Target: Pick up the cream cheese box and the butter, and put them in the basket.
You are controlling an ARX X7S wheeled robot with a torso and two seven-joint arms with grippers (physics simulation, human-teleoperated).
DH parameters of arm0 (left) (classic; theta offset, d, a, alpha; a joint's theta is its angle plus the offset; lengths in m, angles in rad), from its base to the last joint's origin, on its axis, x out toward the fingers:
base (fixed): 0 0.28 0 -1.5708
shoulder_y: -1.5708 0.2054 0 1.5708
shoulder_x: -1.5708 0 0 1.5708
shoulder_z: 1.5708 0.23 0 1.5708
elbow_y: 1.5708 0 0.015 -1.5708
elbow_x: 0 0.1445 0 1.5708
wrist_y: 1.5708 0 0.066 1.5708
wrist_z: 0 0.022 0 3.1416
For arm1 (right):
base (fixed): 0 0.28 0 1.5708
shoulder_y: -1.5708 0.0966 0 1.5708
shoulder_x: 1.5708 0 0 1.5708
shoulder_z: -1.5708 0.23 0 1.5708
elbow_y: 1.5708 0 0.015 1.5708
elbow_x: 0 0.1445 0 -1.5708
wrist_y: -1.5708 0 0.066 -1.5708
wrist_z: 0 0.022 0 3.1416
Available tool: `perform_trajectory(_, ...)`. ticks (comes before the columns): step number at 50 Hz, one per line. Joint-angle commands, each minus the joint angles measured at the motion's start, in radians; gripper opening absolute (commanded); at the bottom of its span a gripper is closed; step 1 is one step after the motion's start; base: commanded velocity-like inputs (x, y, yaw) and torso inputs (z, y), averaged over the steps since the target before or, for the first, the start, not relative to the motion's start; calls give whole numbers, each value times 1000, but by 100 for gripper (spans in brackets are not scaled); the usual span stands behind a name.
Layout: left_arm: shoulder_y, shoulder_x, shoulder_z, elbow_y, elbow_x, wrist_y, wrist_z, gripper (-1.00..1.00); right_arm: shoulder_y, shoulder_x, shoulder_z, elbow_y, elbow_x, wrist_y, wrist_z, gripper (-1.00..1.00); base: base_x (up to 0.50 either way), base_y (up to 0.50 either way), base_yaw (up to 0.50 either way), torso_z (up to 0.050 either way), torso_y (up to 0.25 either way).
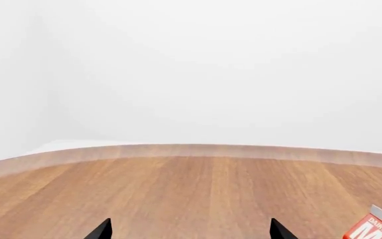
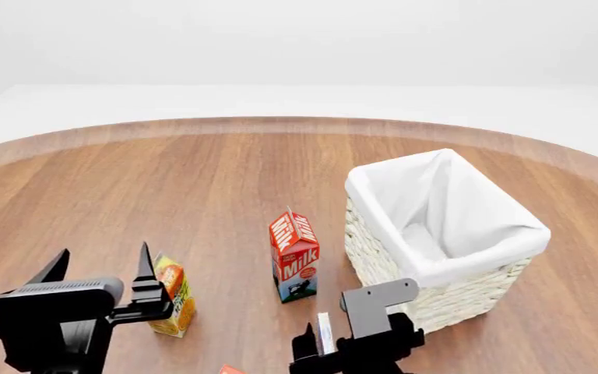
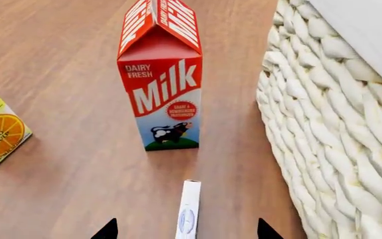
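Observation:
The cream cheese box (image 3: 188, 209) is a thin white carton standing on its edge on the table, between the spread tips of my right gripper (image 3: 185, 231), which is open and not touching it. In the head view the box (image 2: 325, 333) shows just in front of the right gripper (image 2: 332, 347), next to the basket (image 2: 382, 269). The basket is pale wicker with a white liner, and its wall fills one side of the right wrist view (image 3: 337, 129). A small red corner (image 2: 230, 369) at the head view's bottom edge may be the butter. My left gripper (image 2: 102, 253) is open and empty.
A red-and-white milk carton (image 2: 295, 255) stands left of the basket, just beyond the cream cheese box (image 3: 161, 79). An orange juice carton (image 2: 172, 296) stands beside the left gripper. The round wooden table's far edge (image 1: 191, 150) curves ahead of the left gripper (image 1: 191, 231).

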Motion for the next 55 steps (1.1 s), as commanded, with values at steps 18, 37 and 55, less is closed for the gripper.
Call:
perform_trajectory(18, 3, -5, 9, -1, -3, 7, -7, 100, 8, 1, -53, 125, -32, -78, -11, 100, 0, 0, 0, 0, 0)
perform_trajectory(37, 5, -10, 14, 0, -5, 10, -11, 100, 41, -4, -94, 247, -53, -138, -44, 100, 0, 0, 0, 0, 0)
perform_trajectory(55, 6, -14, 18, 2, -11, 11, -16, 100, 69, -16, -119, 359, -71, -200, -65, 100, 0, 0, 0, 0, 0)
